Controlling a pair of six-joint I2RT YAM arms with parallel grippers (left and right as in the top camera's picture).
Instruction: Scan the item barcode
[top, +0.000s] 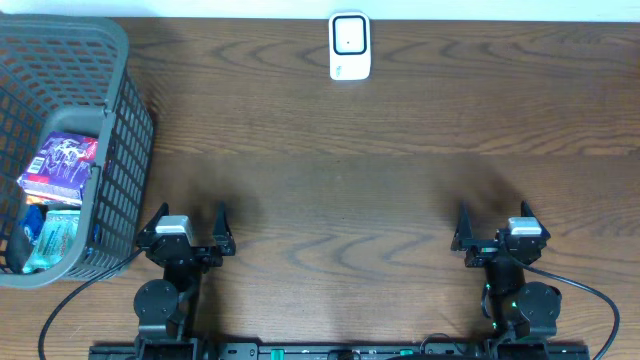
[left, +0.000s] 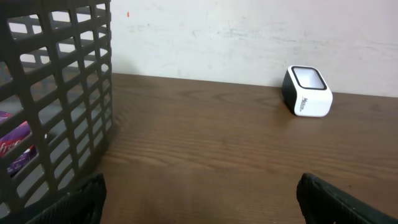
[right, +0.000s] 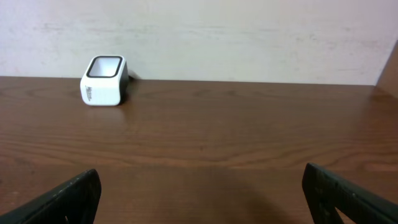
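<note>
Left gripper (top: 190, 218): at the table's near edge, well short of the scanner and to its left; jaws spread wide, nothing between them.
Left fingers (left: 78, 200): only the dark tips show in the wrist view's lower corners, with bare wood between them and no contact with anything.
Right gripper (top: 495, 222): at the near edge too, well short of the scanner and to its right; jaws equally wide and empty.
Right fingers (right: 62, 200): tips at the lower corners of the wrist view, touching nothing.
Table (top: 350, 180): dark wood grain.
Basket (top: 135, 150): grey mesh, far to the scanner's left and nearer than it, just beside the left gripper's outer side.
Purple packet (top: 60, 165): lies on top inside the basket, printed face up, apart from both sets of fingers; long axis slants across the basket; barcode visible at its left end.
Teal packet (top: 55, 235): in the basket below the purple one, partly hidden.
Scanner (top: 350, 46): white with a dark-rimmed window, at the far edge roughly midway between the arms, window tilted up toward them, long axis running away from them.
</note>
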